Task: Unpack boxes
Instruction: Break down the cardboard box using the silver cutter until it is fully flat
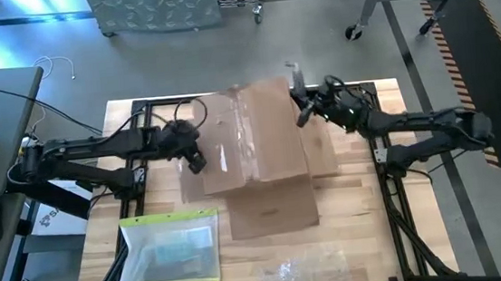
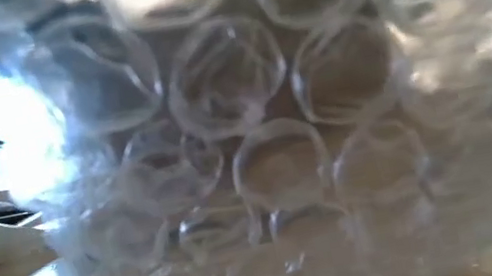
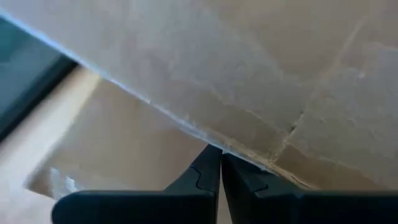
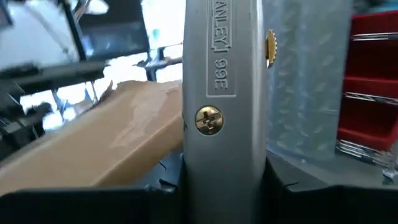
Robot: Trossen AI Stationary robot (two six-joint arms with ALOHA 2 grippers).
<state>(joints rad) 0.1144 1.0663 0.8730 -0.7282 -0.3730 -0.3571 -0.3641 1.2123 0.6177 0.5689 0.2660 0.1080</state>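
Cardboard box (image 1: 256, 149), utility knife (image 4: 224, 93) marked "99E"

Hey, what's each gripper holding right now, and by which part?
The right gripper clamps a grey utility knife around its handle. The left gripper is shut against the cardboard box, apparently holding nothing.

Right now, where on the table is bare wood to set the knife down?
Bare wood shows right of the box, beneath the right arm, and in the strip between the clear sleeve and the box's front flap. The front edge is crowded by bubble wrap; the middle by the box.
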